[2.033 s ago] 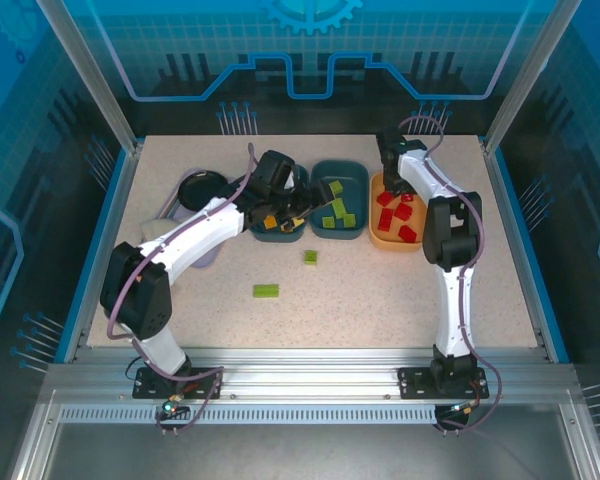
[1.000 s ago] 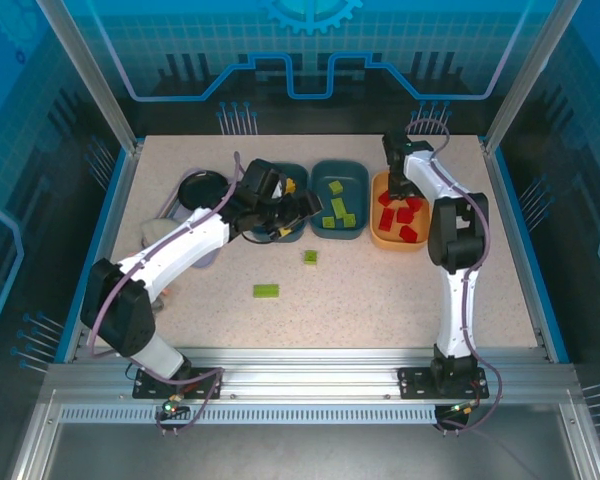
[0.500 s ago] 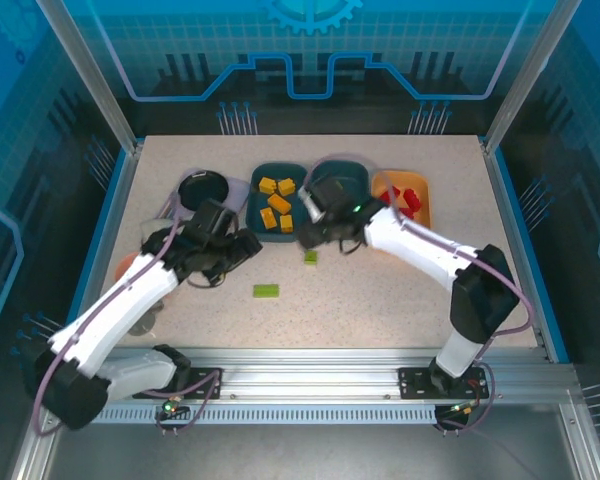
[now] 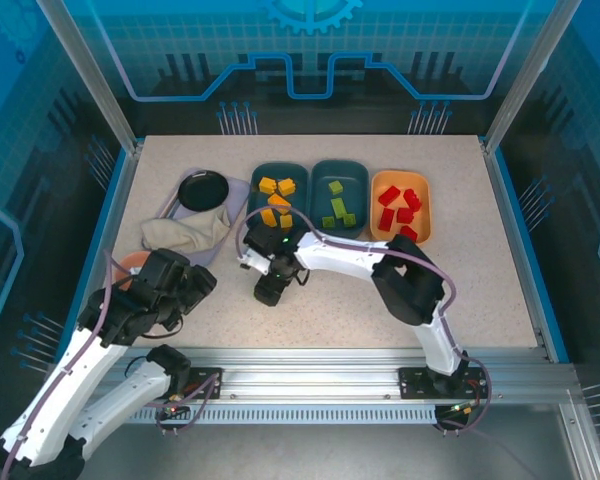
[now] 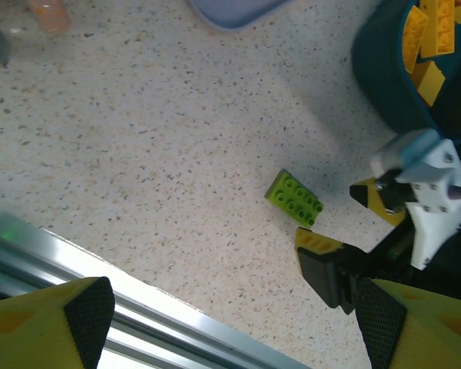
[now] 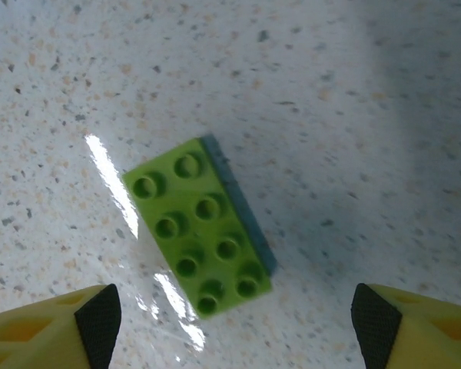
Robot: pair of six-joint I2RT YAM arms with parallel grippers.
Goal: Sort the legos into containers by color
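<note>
Sorting looks nearly done. Orange-yellow bricks (image 4: 277, 187) sit in the left teal tray (image 4: 256, 190), green bricks (image 4: 337, 208) in the middle teal tray (image 4: 352, 180), and red bricks (image 4: 398, 212) in the pale orange tray (image 4: 426, 215). One lime green two-by-four brick (image 6: 200, 224) lies loose on the desk (image 4: 480, 280), directly beneath the right fingers (image 6: 61, 327), which are spread wide and empty. The left fingers (image 5: 69, 315), also wide and empty, hang off to its left.

Speckled table (image 4: 500, 285) with trays (image 4: 340, 163), green lego (image 6: 200, 224)

Lime-green brick (image 6: 198, 226) — speckled beige table (image 6: 384, 115) — pale-orange tray (image 4: 398, 180), red bricks (image 4: 405, 213)
</note>
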